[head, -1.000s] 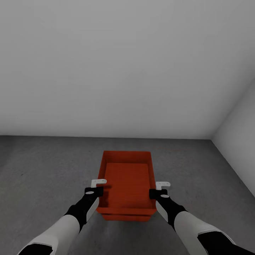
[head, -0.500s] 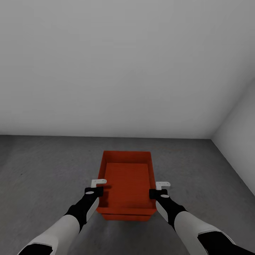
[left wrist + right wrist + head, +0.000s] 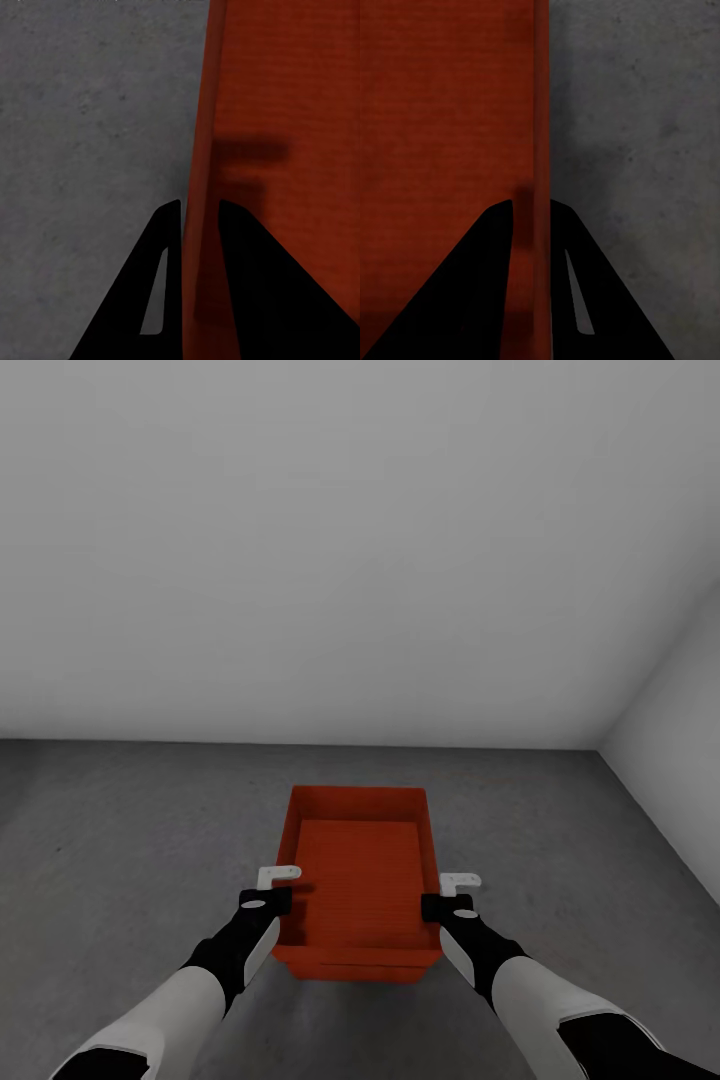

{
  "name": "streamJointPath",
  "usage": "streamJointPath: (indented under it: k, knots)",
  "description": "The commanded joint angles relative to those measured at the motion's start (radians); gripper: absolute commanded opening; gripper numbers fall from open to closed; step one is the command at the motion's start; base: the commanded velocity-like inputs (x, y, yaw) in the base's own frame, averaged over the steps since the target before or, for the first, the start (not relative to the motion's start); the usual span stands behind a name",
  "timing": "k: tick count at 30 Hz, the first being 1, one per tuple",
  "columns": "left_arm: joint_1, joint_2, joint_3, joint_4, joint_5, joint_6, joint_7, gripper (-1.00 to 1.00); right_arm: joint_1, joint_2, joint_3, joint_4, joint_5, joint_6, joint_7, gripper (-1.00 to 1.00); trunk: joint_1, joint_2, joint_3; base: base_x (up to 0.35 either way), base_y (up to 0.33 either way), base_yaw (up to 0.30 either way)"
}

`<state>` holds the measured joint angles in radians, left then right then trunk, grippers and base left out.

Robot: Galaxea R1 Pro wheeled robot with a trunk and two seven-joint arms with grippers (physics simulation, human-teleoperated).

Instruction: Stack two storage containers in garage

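Little is seen to have shifted over the last second: the upper storage container (image 3: 360, 880) is held by both side walls, nested on the lower container (image 3: 356, 967) on the garage floor (image 3: 120, 840). The left gripper (image 3: 272, 900) and right gripper (image 3: 446, 905) are each closed on a thin wall. The stack is judged made, with release remaining.

The floor (image 3: 120, 840) is dark grey, matte and mottled like concrete, filling the lower half of the head view and meeting white walls at centre and right. Low in the middle, a storage container (image 3: 355, 968) sits on it beneath a second, nested one (image 3: 360, 860).
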<state>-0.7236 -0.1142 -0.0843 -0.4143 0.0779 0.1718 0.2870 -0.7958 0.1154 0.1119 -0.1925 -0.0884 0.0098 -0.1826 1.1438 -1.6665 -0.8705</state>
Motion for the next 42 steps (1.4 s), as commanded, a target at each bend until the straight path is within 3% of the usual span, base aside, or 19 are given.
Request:
streamJointPath:
  k: [1,10,17,42]
  knots:
    - [0.0,0.001,0.003,0.0,0.091,0.006,0.009,-1.0,0.0,0.0,-0.011,-0.004,0.007,-0.036,-0.101,-1.0,0.0,0.0,-0.001,0.0,0.0,0.0]
    - [0.0,0.001,0.003,0.0,0.091,0.006,0.009,-1.0,0.0,0.0,-0.011,-0.004,0.007,-0.035,-0.101,-1.0,0.0,0.0,-0.001,0.0,0.0,0.0]
    - [0.0,0.001,0.003,0.0,0.091,0.006,0.009,-1.0,0.0,0.0,-0.011,-0.004,0.007,-0.035,-0.101,-1.0,0.027,-0.049,-0.023,0.0,0.0,0.0]
    - [0.0,0.001,0.003,0.005,0.09,0.006,0.009,-1.0,0.0,0.0,-0.011,-0.004,0.007,-0.036,-0.103,-1.0,0.027,-0.049,-0.023,0.0,0.0,0.0]
